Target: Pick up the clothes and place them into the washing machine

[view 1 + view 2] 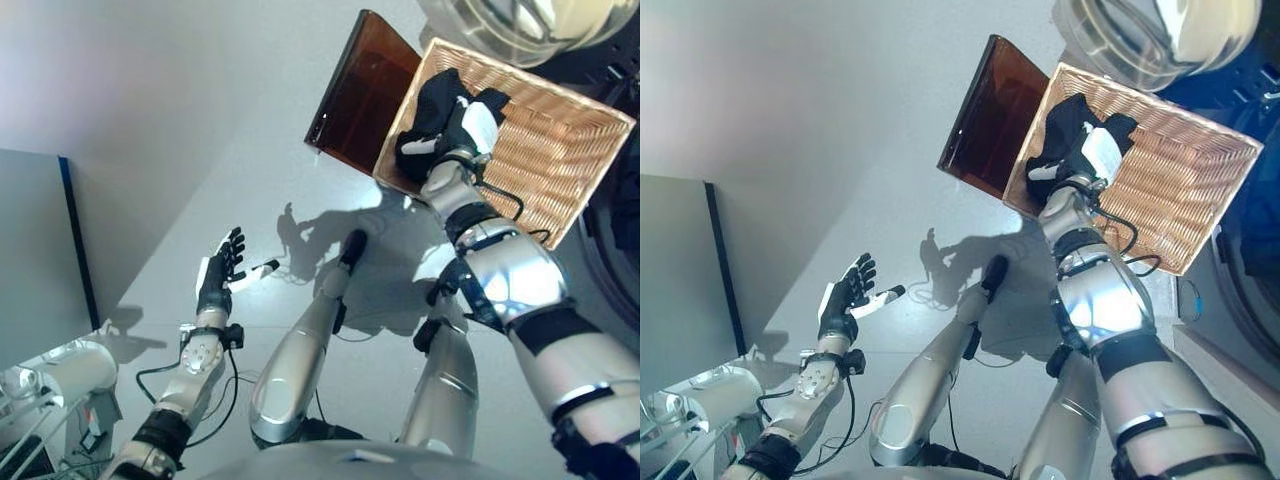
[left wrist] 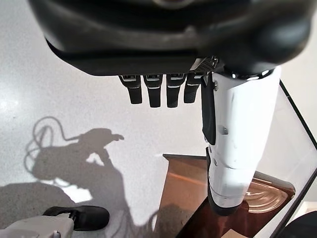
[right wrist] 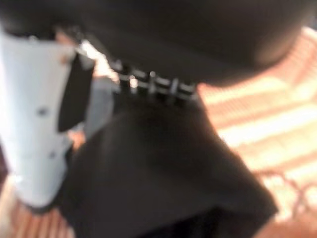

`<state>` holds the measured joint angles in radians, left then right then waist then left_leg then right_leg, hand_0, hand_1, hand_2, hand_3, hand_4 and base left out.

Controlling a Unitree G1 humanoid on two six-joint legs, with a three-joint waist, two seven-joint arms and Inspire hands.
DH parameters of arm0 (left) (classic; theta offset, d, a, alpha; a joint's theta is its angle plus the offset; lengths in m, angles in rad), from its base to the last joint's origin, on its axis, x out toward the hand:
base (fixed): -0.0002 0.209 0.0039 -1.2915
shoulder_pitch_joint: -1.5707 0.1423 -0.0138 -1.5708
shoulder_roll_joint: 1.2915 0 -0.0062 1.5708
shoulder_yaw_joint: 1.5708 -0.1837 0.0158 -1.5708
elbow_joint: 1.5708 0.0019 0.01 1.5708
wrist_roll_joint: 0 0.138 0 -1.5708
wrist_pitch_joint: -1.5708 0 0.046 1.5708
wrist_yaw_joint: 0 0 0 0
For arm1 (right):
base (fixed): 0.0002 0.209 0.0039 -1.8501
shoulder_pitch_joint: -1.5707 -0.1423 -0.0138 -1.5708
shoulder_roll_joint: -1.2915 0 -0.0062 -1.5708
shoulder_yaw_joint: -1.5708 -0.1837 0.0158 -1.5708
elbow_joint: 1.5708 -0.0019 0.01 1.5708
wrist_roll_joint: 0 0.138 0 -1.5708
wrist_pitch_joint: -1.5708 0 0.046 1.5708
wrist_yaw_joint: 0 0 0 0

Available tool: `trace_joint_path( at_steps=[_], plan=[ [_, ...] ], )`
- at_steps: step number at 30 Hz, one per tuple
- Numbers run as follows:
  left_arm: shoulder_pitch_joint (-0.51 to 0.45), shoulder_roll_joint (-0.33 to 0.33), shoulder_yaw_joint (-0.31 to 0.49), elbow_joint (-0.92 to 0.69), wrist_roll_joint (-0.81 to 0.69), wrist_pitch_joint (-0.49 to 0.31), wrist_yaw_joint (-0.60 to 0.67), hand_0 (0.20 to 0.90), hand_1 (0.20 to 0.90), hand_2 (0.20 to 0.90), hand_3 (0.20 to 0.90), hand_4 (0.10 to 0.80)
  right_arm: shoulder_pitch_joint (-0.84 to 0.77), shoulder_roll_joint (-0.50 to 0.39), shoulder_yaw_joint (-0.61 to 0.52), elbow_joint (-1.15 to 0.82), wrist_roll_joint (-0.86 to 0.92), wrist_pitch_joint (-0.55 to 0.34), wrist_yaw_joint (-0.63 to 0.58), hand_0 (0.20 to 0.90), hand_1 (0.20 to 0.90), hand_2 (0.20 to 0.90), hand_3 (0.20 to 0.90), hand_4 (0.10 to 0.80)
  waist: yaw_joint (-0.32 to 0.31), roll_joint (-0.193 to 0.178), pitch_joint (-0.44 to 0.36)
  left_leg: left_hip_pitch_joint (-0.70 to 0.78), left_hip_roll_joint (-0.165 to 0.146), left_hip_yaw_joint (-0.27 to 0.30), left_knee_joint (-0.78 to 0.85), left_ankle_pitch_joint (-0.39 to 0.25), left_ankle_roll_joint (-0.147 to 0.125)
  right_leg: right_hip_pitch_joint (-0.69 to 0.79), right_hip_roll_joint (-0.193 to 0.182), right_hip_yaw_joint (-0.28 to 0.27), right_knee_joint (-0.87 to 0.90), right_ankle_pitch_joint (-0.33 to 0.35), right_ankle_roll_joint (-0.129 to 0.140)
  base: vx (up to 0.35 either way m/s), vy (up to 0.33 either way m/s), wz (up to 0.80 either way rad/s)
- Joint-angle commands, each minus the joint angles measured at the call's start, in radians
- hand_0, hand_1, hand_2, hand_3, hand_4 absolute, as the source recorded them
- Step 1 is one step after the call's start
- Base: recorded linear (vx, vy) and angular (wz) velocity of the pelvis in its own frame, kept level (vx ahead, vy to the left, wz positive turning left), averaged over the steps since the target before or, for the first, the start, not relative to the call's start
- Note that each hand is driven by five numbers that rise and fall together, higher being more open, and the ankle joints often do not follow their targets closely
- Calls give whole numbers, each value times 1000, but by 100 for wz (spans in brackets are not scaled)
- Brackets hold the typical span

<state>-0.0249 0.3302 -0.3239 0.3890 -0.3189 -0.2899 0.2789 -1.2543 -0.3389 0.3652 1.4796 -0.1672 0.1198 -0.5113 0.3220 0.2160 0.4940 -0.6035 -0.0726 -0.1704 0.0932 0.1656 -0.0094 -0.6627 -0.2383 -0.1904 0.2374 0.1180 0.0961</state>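
Nearest the head camera, the left hand (image 1: pixel 218 275) hangs over the pale grey floor (image 1: pixel 200 130) with fingers spread straight, holding nothing. One wicker basket (image 1: pixel 560 150) stands further off, holding one black garment (image 1: pixel 432 105) at its near end. Right hand (image 1: pixel 470 128) is pressed into that garment; its fingers are buried in the cloth, so its grip cannot be told. One brown translucent panel (image 1: pixel 362 90) lies beside the basket. One washing machine door (image 1: pixel 520 25) is cut off at the edge.
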Motion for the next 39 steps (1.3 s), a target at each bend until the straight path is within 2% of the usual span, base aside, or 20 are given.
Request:
trace_joint_path(
  at_steps=[1, 10, 11, 12, 13, 21, 34, 39],
  plan=[
    [-14, 79, 7, -81, -8, -52, -7, 900, 900, 900, 900, 800, -89, -24, 89, 5, -93, -7, 99, 900, 900, 900, 900, 800, 64, 145, 26, -3, -90, 38, -85, 35, -5, -32, -13, 22, 144, -140, 19, -19, 9, 12],
    [7, 76, 14, -139, -4, -49, -54, 900, 900, 900, 900, 800, -47, -136, 104, 14, -183, 20, 133, 900, 900, 900, 900, 800, 83, 184, 26, -19, -99, 20, -89, 47, -4, -57, -29, 19, 176, -156, 18, -13, 13, 7],
    [7, 76, 14, -139, -4, -49, -54, 900, 900, 900, 900, 800, -47, -136, 104, 14, -183, 20, 133, 842, 842, 842, 842, 759, 83, 184, 26, -19, -99, 20, -89, 47, -4, -57, -29, 19, 176, -156, 18, 0, 0, 0],
    [9, 73, 15, -137, -1, -46, -54, 900, 900, 900, 900, 800, -44, -142, 103, 11, -191, 20, 129, 499, 499, 499, 499, 514, 84, 185, 26, -23, -99, 19, -92, 49, -5, -64, -30, 18, 179, -158, 17, 0, 0, 0],
    [9, 70, 16, -136, -2, -46, -52, 900, 900, 900, 900, 800, -39, -141, 104, 4, -193, 19, 125, 200, 200, 200, 200, 300, 83, 185, 26, -23, -100, 20, -94, 50, -5, -66, -29, 20, 180, -157, 17, 0, 0, 0],
    [11, 61, 10, -138, 5, -46, -21, 900, 900, 900, 900, 800, -20, -121, 105, -21, -223, 25, 61, 200, 200, 200, 200, 300, 64, 177, 26, -36, -97, 27, -94, 53, -8, -76, -24, 24, 178, -154, 14, 7, 10, -4],
    [32, 83, 3, -138, 15, -46, 4, 900, 900, 900, 900, 800, -28, -101, 103, -56, -228, 27, 1, 200, 200, 200, 200, 300, 21, 153, 26, -27, -85, 51, -92, 45, -12, -65, -6, 35, 158, -146, 11, 12, 2, -8],
    [37, 74, 1, -88, 14, -39, 13, 900, 900, 900, 900, 800, -36, -102, 64, -97, -132, -18, -27, 200, 200, 200, 200, 300, -14, 132, 26, 1, -77, 71, -93, 38, -14, -36, 5, 43, 138, -139, 9, 25, -3, -14]
  ],
)
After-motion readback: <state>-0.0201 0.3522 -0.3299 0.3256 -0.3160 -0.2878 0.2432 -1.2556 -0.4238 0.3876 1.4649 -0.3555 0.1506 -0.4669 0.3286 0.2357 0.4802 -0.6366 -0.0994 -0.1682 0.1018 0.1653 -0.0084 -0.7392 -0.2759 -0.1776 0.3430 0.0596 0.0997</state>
